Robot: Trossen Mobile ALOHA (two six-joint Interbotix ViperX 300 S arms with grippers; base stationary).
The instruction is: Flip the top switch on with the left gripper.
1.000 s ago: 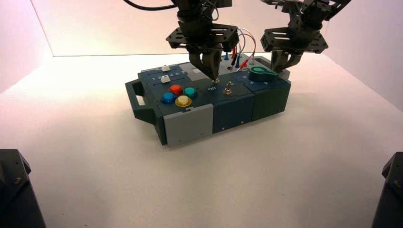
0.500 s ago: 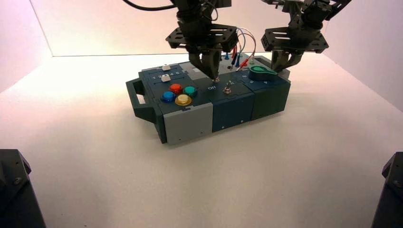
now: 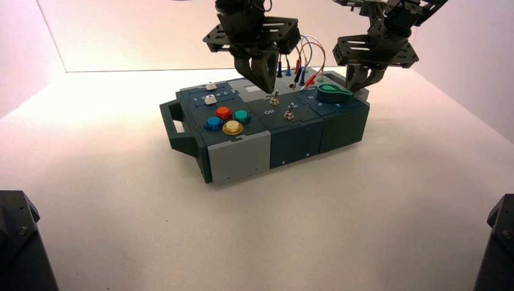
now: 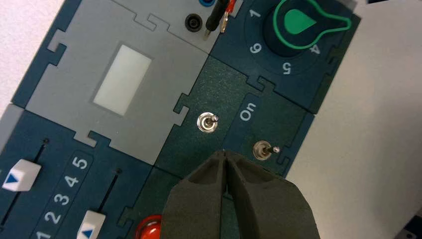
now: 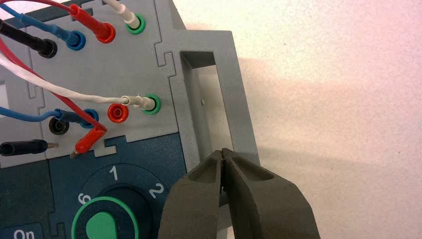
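Note:
The top switch (image 3: 274, 97) is a small silver toggle on the dark panel in the middle of the box (image 3: 242, 159). In the left wrist view the top switch (image 4: 207, 122) has its lever leaning toward the white "On" lettering (image 4: 247, 111). My left gripper (image 3: 267, 89) hangs shut just above and behind the switch, touching nothing. Its closed point (image 4: 226, 152) sits a short way off the toggle. My right gripper (image 3: 359, 83) is shut and sits low beside the box's right end (image 5: 222, 151).
A second silver toggle (image 4: 262, 149) stands close beside the first. A green knob (image 3: 331, 94), plugged wires (image 3: 306, 66), two white sliders (image 3: 211, 93) and coloured buttons (image 3: 233, 127) fill the box top. A grey handle (image 5: 226, 94) is by the right gripper.
My left gripper has risen and drawn back from the top switch, which its tip was touching before. The lever now shows free. The right arm has not moved.

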